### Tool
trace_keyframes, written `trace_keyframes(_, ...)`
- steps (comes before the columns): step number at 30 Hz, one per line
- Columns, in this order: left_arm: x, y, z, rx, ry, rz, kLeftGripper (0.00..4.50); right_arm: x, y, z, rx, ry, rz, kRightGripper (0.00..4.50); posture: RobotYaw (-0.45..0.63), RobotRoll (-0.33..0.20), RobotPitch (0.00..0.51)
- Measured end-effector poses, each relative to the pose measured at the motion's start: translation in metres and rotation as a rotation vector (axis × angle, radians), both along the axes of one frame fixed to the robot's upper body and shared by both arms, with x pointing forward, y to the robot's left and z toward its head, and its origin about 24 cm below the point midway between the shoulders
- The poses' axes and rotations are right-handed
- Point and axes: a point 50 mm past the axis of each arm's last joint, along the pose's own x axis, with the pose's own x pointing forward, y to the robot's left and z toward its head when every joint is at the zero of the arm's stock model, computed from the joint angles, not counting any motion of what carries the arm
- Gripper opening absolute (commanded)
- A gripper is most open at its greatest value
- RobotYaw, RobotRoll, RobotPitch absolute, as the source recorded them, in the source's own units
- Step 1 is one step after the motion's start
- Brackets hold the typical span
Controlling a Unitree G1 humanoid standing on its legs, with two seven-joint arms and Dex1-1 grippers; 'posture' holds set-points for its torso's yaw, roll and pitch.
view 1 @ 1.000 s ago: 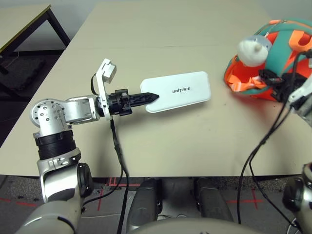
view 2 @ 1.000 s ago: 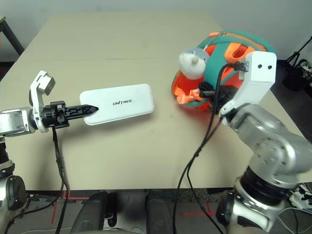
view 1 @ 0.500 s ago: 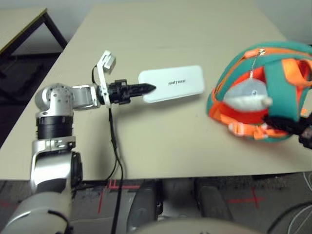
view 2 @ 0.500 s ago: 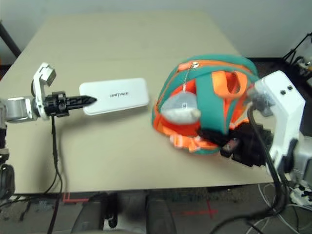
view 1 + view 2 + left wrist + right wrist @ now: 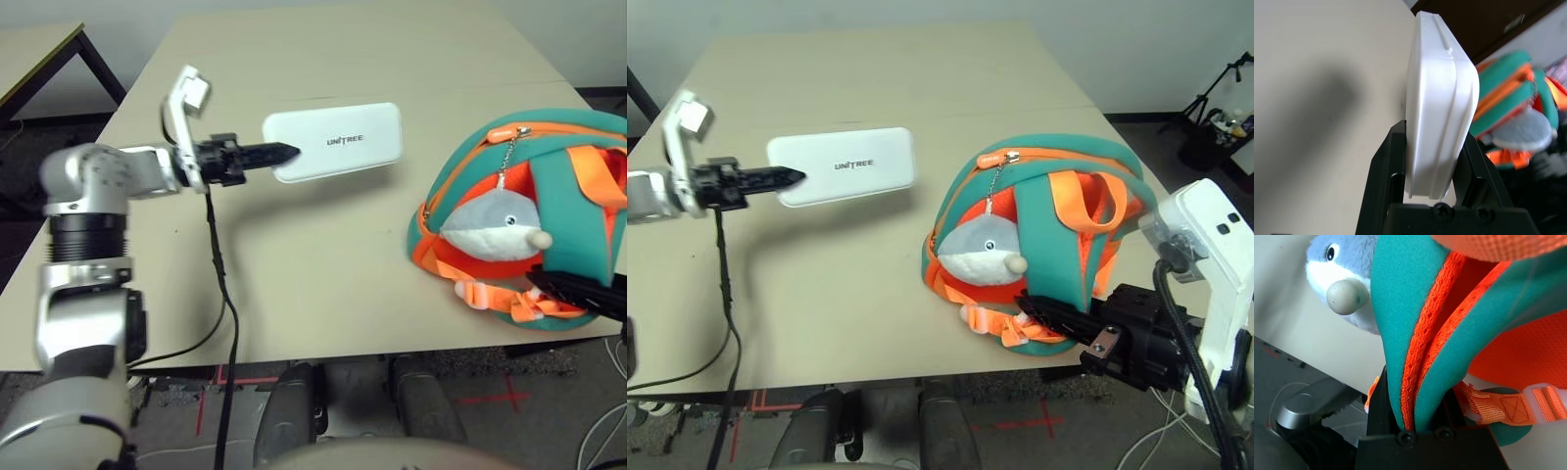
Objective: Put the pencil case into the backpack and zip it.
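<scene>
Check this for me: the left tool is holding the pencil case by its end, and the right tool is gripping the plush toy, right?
Not quite. In the right wrist view the right tool grips the backpack by its teal-and-orange edge, beside the plush toy. The left tool does hold the pencil case.

So the pencil case (image 5: 333, 142) sits a little left of centre over the worktop (image 5: 294, 255), its left end pinched in the left claw (image 5: 279, 152). The backpack (image 5: 1058, 245) is at the near right edge, only a little apart from the case, with the right claw (image 5: 1043, 311) clamped on its near side. Plush (image 5: 980, 253) hangs on the backpack's left face.
</scene>
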Motion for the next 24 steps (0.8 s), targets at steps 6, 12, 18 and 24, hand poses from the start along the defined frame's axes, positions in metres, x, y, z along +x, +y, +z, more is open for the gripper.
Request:
trace_keyframes(6, -0.016, -0.006, 0.023, 0.118, -0.048, -0.152, 1.33, 0.006, 0.002, -0.001, 0.011, -0.009, 0.017, 0.24, -0.18, 0.000, 0.102)
trace_keyframes(12, -0.014, -0.030, 0.022, 0.183, -0.042, -0.306, 1.33, 0.009, 0.004, -0.004, 0.019, -0.025, 0.025, 0.24, -0.21, 0.000, 0.099)
trace_keyframes(18, -0.004, -0.041, 0.013, 0.204, -0.023, -0.368, 1.33, 0.010, 0.005, -0.005, 0.022, -0.036, 0.016, 0.24, -0.23, 0.000, 0.098)
trace_keyframes(24, 0.010, -0.048, 0.012, 0.220, -0.053, -0.396, 1.33, 0.011, 0.007, -0.007, 0.031, -0.049, 0.000, 0.24, -0.25, 0.000, 0.098)
